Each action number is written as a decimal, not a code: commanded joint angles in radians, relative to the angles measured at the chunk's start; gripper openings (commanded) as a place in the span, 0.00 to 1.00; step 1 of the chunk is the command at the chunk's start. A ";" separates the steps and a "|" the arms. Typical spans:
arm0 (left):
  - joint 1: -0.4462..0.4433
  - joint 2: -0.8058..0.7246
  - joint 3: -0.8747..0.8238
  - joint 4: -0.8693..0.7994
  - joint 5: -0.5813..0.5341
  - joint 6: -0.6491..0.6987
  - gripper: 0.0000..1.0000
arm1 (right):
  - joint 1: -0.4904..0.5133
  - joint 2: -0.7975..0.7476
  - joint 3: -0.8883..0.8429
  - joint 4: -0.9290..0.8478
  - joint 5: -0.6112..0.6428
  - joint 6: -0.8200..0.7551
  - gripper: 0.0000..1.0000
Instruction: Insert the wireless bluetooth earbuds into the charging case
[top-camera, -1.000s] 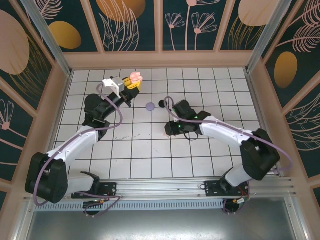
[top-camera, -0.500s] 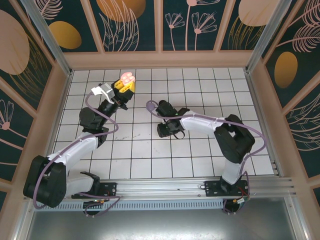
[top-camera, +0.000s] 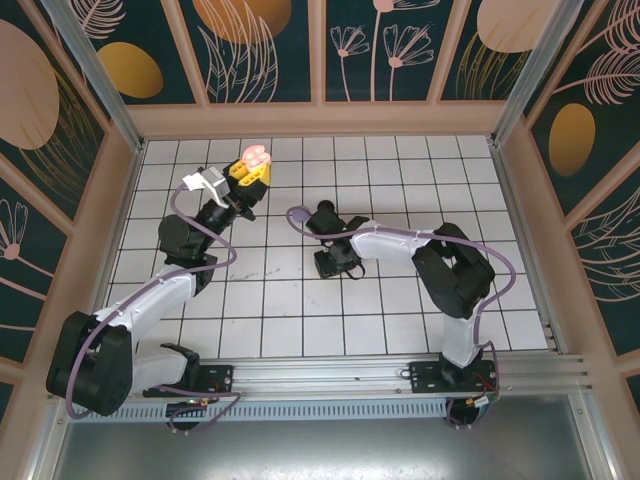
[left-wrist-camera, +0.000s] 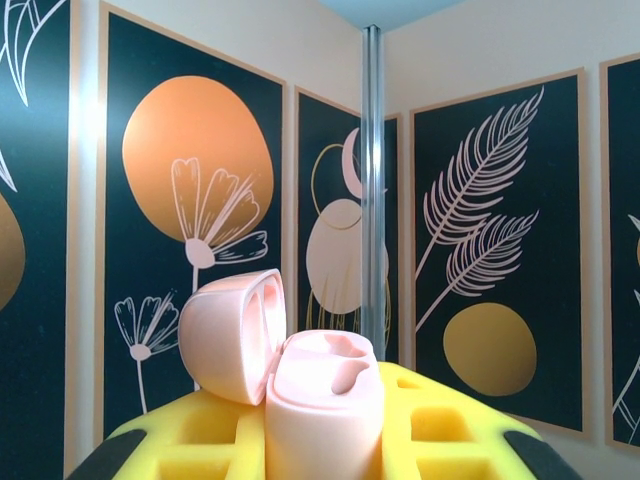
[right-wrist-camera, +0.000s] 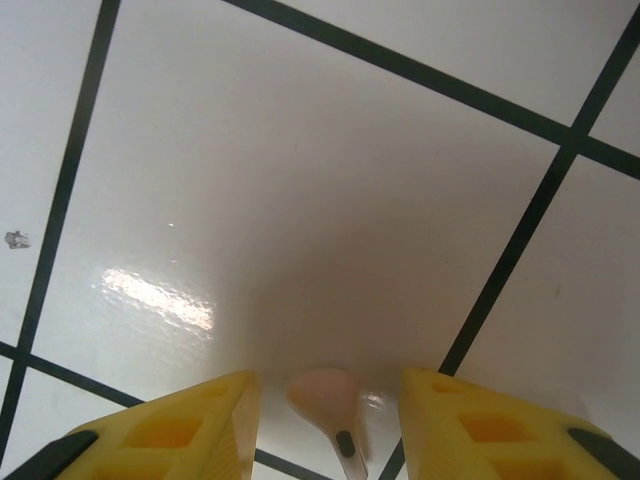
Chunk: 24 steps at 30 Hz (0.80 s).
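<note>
Toward 11 o'clock of the worktop (top-camera: 300, 320), raised: charging case (left-wrist-camera: 322, 400), pale pink, pinched in the left pincer (left-wrist-camera: 322, 440), lid (left-wrist-camera: 232, 335) swung open to 9 o'clock, wells looking empty. Best held level and steady. Near centre, down low: right pincer (right-wrist-camera: 325, 410), spread, straddling one earbud (right-wrist-camera: 322, 392) without touching. Close slowly and centred on the rounded head, not the stem; likely to skid on the glossy surface. Tiny, pale pink, bulbous head, short stem with dark oval spot partway along, pointing to 6 o'clock.
</note>
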 joint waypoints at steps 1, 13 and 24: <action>-0.006 -0.022 0.018 0.006 0.014 -0.008 0.00 | 0.010 0.019 0.032 -0.028 0.011 -0.012 0.41; -0.005 -0.019 0.025 -0.010 0.013 -0.013 0.00 | 0.023 0.044 0.034 -0.033 0.020 -0.017 0.37; -0.006 -0.025 0.030 -0.026 0.013 -0.013 0.00 | 0.032 0.032 0.000 -0.036 0.024 -0.008 0.34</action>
